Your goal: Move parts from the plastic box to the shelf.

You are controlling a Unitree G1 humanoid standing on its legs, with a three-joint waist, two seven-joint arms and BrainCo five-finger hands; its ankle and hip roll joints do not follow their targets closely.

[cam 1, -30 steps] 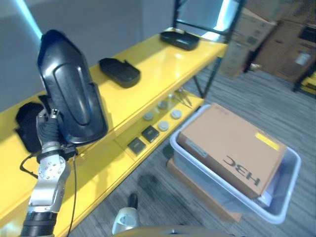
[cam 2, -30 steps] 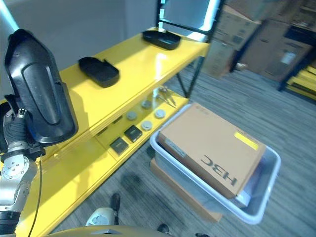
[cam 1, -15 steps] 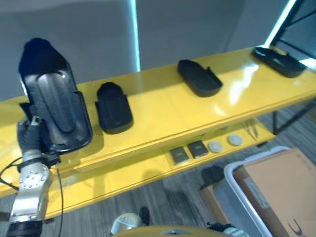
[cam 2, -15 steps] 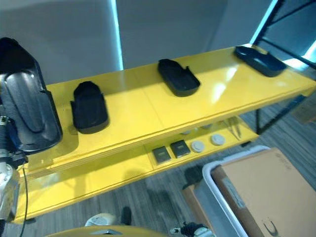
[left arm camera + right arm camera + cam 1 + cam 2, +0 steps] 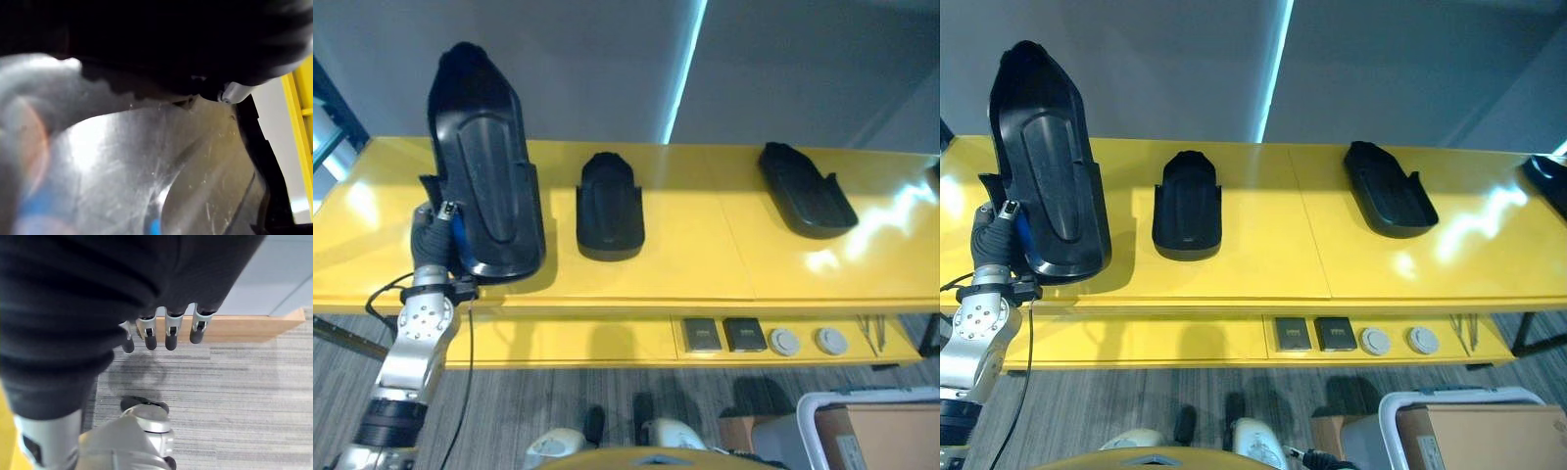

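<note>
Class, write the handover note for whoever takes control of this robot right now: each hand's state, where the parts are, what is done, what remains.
Left hand: raised at the left end of the yellow shelf, holding a large black moulded plastic part; its fingers are closed on the part's left edge.
Right hand: hanging over the floor, fingers relaxed, holding nothing.
Done: two smaller black moulded parts, and, lie on the shelf's top, and a further dark part lies at its right end.
Left: set the large part down on the shelf, then return to the clear plastic box at lower right.
</note>
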